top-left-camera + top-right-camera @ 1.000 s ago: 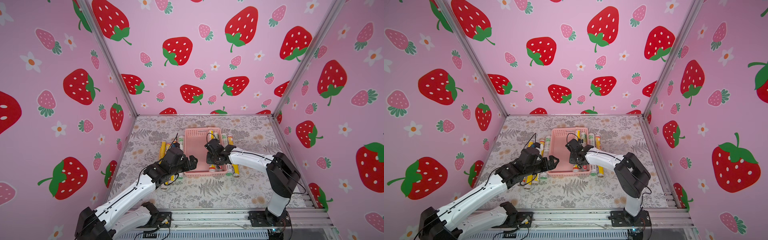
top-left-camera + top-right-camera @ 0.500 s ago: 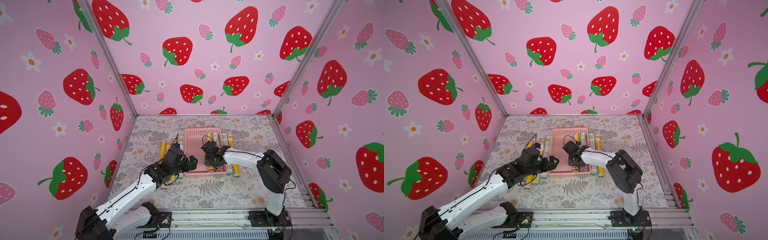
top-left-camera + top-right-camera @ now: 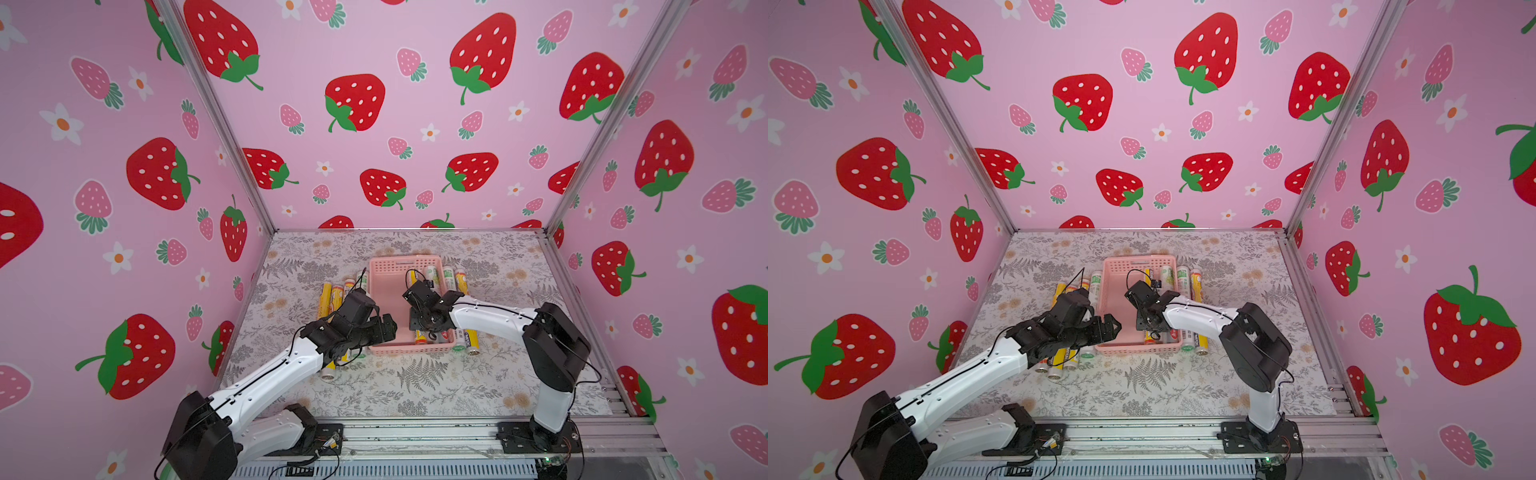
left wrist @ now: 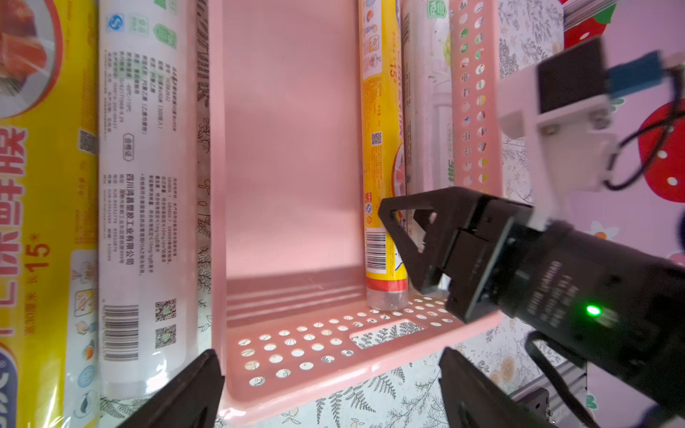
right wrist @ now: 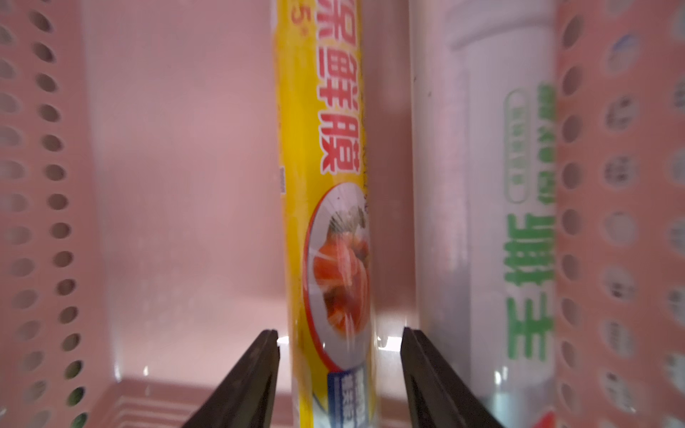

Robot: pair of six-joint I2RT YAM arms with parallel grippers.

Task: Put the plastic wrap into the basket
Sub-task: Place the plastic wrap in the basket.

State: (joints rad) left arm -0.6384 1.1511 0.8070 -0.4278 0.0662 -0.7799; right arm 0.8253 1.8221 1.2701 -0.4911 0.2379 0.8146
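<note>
The right gripper (image 5: 339, 333) has its jaws a little apart. One finger stands on each side of the yellow roll (image 5: 326, 185) of plastic wrap, with a sliver of light on both sides, so it is not pinching it. Only the right wrist camera shows that gap; in both top views the wrist covers the fingers. The yellow roll lies flat and lengthwise on the floor of the basket (image 5: 178, 185). The white roll (image 5: 482, 185), printed in green, lies alongside it against the perforated side wall, with a strip of floor between them.

The left gripper (image 4: 329, 355) is spread wide, its fingers flanking the basket's near end wall with the slot handle. I can't tell whether they touch it. Its wrist camera gives what the other cannot: the right gripper's black fingers over the barcode end of the yellow roll. It also shows an outer white roll (image 4: 144, 185) just beside the basket's wall on the left arm's side, and an outer yellow roll (image 4: 37, 185) next to that.

In a top view the basket sits mid-table (image 3: 415, 382). A further white roll (image 3: 448, 277) and a further yellow roll (image 3: 461, 283) lie just outside it on the right arm's side.
</note>
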